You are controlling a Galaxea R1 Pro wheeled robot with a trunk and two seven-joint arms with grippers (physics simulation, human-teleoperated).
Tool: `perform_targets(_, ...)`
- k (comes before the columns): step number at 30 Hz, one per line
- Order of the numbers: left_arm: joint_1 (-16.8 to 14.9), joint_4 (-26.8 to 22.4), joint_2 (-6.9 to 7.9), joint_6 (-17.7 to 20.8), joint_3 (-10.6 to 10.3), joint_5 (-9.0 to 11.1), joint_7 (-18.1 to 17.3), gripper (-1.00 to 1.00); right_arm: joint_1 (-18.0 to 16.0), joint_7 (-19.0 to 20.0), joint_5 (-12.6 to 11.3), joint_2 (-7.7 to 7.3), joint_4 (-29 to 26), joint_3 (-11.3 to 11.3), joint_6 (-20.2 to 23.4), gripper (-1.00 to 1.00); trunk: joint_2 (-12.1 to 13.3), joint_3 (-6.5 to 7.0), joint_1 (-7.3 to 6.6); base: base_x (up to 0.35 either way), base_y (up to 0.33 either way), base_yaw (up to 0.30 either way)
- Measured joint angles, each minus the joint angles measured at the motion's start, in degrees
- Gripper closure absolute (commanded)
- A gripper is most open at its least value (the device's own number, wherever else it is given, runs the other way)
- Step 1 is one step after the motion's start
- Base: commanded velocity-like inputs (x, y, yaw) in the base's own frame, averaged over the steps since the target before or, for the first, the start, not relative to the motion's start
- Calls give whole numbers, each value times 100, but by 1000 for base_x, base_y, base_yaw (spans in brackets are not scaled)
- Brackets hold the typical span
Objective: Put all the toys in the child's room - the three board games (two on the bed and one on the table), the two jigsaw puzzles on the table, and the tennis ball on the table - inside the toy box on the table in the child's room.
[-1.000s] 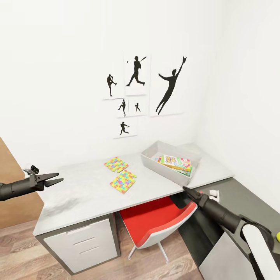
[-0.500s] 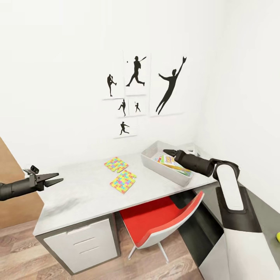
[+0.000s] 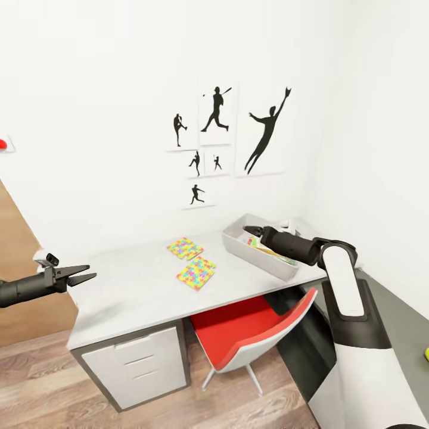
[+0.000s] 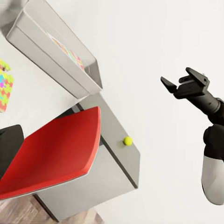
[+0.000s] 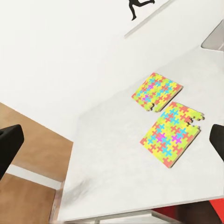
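Observation:
Two jigsaw puzzles point(image 3: 185, 248) point(image 3: 196, 273) lie side by side on the pale grey table point(image 3: 131, 289); the right wrist view looks down on them point(image 5: 157, 91) point(image 5: 171, 133). The light grey toy box point(image 3: 262, 262) stands at the table's right end with printed board games point(image 3: 269, 250) inside, partly hidden by my right arm. My right gripper point(image 3: 249, 230) point(image 4: 181, 80) hovers open over the box, pointing toward the puzzles. The tennis ball point(image 3: 426, 354) point(image 4: 127, 140) rests on the dark grey desk section. Off the table's left end, my left gripper point(image 3: 83, 274) hangs open and empty.
A red chair point(image 3: 250, 328) is pushed under the table between the drawer unit point(image 3: 137, 366) and the dark section. Black sports prints point(image 3: 232, 131) hang on the white wall behind. Wood-plank floor point(image 3: 36, 387) lies to the left.
My right arm swung up from below the table's front edge to above the toy box. The head view shifted a little; the left arm stayed put.

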Motion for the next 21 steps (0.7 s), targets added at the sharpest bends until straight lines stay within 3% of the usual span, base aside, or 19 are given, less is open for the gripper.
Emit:
perform_targets(13,-1,15,54,-4,0,7,0,-100,-23,-487,3,66,178,278,-11,-100,0,0,-1,-16,159,261)
perform_targets(16,0,18,102,-8,0,15,1,-100,-105,-565,20,166,289,292,-7,-100,0,0,-1,0,29,287)
perform_targets(21,0,19,128,-13,0,24,1,-100,-344,-1238,14,357,578,298,29,-100,0,0,-1,0,6,287)
